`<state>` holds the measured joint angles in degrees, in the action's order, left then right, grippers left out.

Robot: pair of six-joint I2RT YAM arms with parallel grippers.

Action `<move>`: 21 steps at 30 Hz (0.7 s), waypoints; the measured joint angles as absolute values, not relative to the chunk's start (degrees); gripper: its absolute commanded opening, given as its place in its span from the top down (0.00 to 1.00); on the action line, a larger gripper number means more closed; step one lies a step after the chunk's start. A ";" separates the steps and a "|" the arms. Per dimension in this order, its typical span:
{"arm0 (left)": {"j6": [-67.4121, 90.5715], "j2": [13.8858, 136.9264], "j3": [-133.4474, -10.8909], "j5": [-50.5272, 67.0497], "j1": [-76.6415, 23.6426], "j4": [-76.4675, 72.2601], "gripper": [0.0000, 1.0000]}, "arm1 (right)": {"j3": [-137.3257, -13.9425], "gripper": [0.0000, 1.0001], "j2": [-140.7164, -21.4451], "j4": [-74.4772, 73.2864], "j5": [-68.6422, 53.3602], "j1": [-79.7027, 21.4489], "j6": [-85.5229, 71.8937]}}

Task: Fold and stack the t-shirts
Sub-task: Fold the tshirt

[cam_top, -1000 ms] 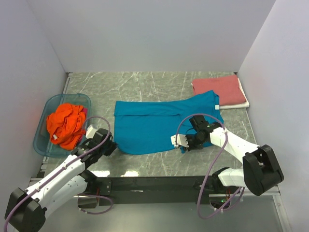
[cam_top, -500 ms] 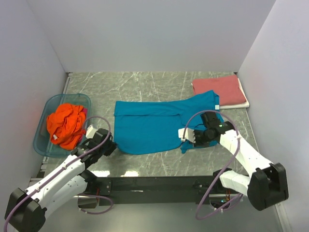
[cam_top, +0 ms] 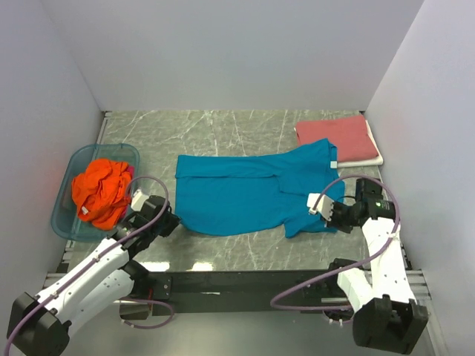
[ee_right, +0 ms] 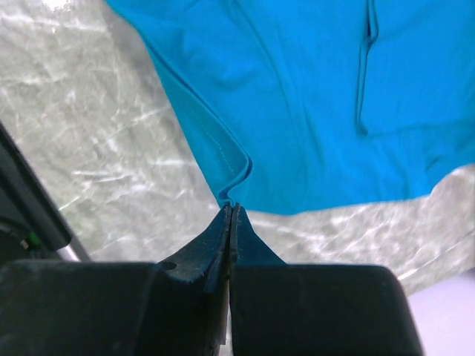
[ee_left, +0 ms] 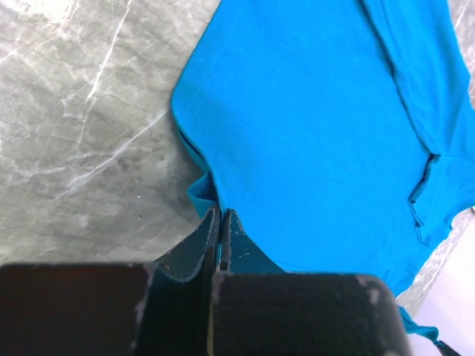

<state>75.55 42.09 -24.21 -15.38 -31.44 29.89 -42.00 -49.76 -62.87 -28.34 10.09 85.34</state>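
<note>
A teal t-shirt (cam_top: 249, 196) lies spread flat across the middle of the table. My left gripper (cam_top: 175, 221) is shut on its near left corner; in the left wrist view the fingertips (ee_left: 220, 212) pinch the teal hem (ee_left: 312, 133). My right gripper (cam_top: 332, 219) is shut on the near right edge; in the right wrist view a small fold of teal cloth (ee_right: 297, 96) rises from my right gripper (ee_right: 231, 208). A dusty red t-shirt (cam_top: 334, 137) lies folded at the back right. An orange t-shirt (cam_top: 100, 189) is bunched up in the tub.
The translucent blue tub (cam_top: 62, 216) stands at the left by the wall. A white layer (cam_top: 375, 159) shows under the red shirt's right edge. Grey walls close in the left, back and right sides. Marble tabletop (cam_top: 223, 130) lies behind the teal shirt.
My right gripper has shut on the teal shirt's near right edge and moved right with it, drawing that side outward. The left gripper has held its grip in place.
</note>
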 measured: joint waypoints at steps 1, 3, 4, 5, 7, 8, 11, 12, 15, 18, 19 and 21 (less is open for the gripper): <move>75.48 42.09 -24.40 -15.40 -31.44 29.91 1.00 | -42.04 1.00 -49.50 -63.77 -28.86 11.75 86.39; 75.31 42.11 -24.84 -15.51 -31.44 29.98 1.00 | -42.19 1.00 -49.17 -65.25 -29.76 14.52 88.18; 75.11 42.11 -25.02 -15.59 -31.44 30.00 1.00 | -42.44 1.00 -49.17 -66.06 -30.13 15.70 88.97; 74.96 42.15 -25.12 -15.70 -31.44 30.02 1.00 | -42.76 1.00 -49.19 -66.67 -30.61 16.80 89.76; 74.52 42.54 -25.65 -16.10 -31.44 30.04 1.00 | -43.59 1.00 -49.19 -67.55 -31.38 18.26 90.94; 74.37 42.76 -25.96 -16.32 -31.44 30.06 1.00 | -44.16 1.00 -49.19 -67.96 -31.92 19.09 91.46; 73.95 43.86 -27.59 -17.12 -31.44 30.68 1.00 | -45.87 1.00 -49.19 -68.82 -33.32 21.63 92.79; 73.71 44.23 -28.38 -17.52 -31.44 30.92 1.00 | -46.39 1.00 -49.19 -69.06 -33.80 22.31 93.03; 72.77 45.32 -30.79 -18.44 -31.44 31.11 1.00 | -48.07 1.00 -49.19 -69.54 -35.05 23.62 93.82; 72.16 46.13 -32.38 -19.40 -31.44 31.09 1.00 | -48.90 1.00 -49.19 -69.49 -36.03 24.77 94.02; 72.01 46.37 -32.69 -19.68 -31.44 31.14 1.00 | -49.01 1.00 -49.19 -69.54 -36.32 25.17 94.02; 71.64 46.74 -32.93 -20.25 -31.44 31.14 1.00 | -49.28 1.00 -49.30 -69.54 -36.88 25.74 94.00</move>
